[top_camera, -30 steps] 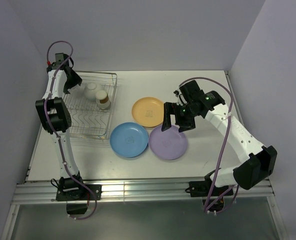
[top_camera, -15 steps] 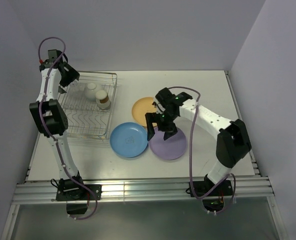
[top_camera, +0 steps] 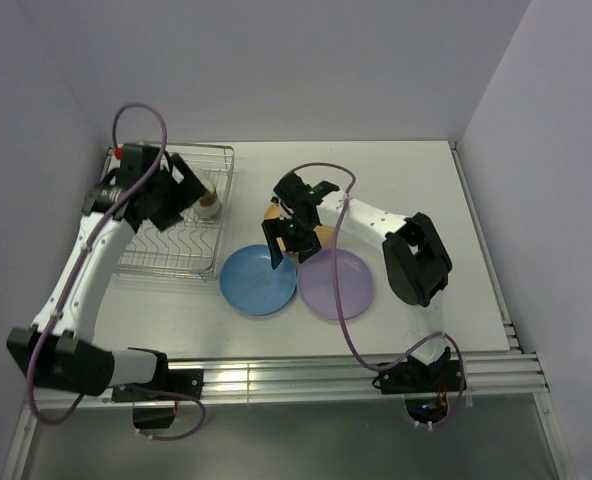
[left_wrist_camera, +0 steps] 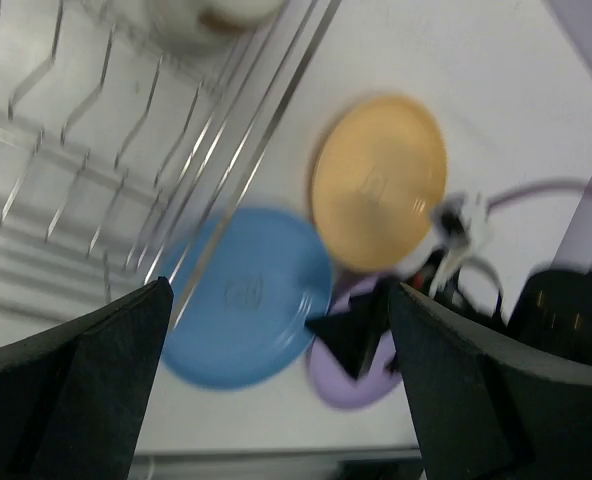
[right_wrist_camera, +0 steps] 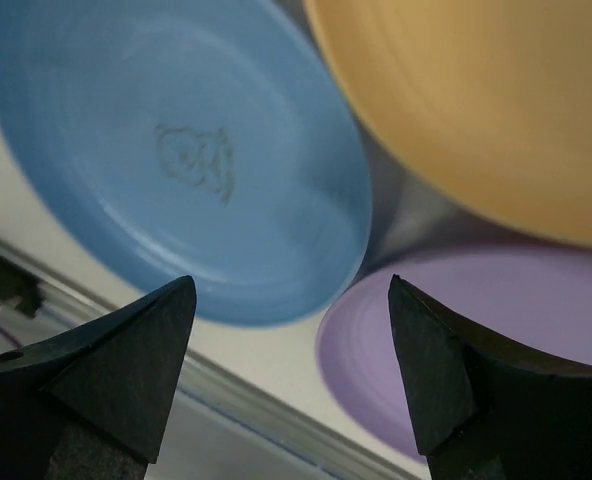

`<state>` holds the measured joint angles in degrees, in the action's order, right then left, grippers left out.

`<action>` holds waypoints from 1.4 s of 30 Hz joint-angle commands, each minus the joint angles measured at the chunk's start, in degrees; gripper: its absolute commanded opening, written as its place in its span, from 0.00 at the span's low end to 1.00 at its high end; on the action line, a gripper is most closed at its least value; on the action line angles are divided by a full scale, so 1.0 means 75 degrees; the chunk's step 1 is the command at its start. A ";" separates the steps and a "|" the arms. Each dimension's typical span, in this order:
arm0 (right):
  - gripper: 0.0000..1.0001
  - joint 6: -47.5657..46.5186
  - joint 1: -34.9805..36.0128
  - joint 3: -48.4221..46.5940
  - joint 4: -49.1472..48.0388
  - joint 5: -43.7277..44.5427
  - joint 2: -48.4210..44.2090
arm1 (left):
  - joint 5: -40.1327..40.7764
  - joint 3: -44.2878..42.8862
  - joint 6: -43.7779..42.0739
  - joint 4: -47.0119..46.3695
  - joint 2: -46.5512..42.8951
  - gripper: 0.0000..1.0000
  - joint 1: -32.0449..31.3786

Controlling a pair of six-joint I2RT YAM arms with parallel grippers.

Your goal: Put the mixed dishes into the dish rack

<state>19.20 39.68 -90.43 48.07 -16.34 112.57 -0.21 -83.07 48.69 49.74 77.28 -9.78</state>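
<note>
Table (top_camera: 416, 190). White and flat. Carries every item listed below.

Dish rack (top_camera: 176, 256). Silver wire basket with raised sides and rows of prongs. Occupies the 9 to 10 o'clock sector of the table in the top view. Fills the 10 o'clock part of the left wrist view (left_wrist_camera: 86, 150), blurred there.

Purple plate (top_camera: 338, 285). Lies flat on the table, just toward 5 o'clock from the table centre. Remains outside the rack. Appears at 4 o'clock in the right wrist view (right_wrist_camera: 516, 330).

Blue plate (top_camera: 258, 282). Lies flat at 9 o'clock of the purple plate and touches it rim to rim. Sits just beside the rack's 4 o'clock corner, outside the wires. Fills the 10 o'clock part of the right wrist view (right_wrist_camera: 176, 140).

Yellow-orange plate (left_wrist_camera: 376, 180). Lies flat on the table at 12 o'clock of the junction between the other two plates. Largely covered by the right gripper in the top view. Takes the 1 o'clock corner of the right wrist view (right_wrist_camera: 496, 100).

Left gripper (top_camera: 186, 188). Hangs over the rack's far right portion. Fingers spread wide in its wrist view (left_wrist_camera: 276, 390), grasping nothing.

Right gripper (top_camera: 287, 248). Hovers over the spot where the three plates meet. Fingers released and apart (right_wrist_camera: 291, 380), nothing between them. Contact with any plate not readable.

Cream cup (top_camera: 209, 203). Stands inside the rack at its 2 o'clock corner, just beside the left gripper.
</note>
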 commanded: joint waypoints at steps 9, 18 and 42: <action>0.63 -0.0170 0.0052 -0.0436 -0.0725 0.0538 0.1267 | -0.0125 0.1162 0.0586 0.2156 -0.3445 0.93 -0.0219; 0.00 -0.0100 0.0486 -0.0493 -0.0458 0.1474 0.0883 | -0.0381 0.1560 0.0739 0.2651 -0.4421 0.92 -0.0219; 0.00 0.0721 0.0533 -0.0140 0.1571 0.0070 -0.4323 | -0.4190 0.2814 -0.0574 -0.0231 -0.2955 0.97 -0.0746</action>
<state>23.16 43.83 -88.60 60.03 -9.91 80.18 -26.55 -61.56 45.25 54.43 55.75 -13.67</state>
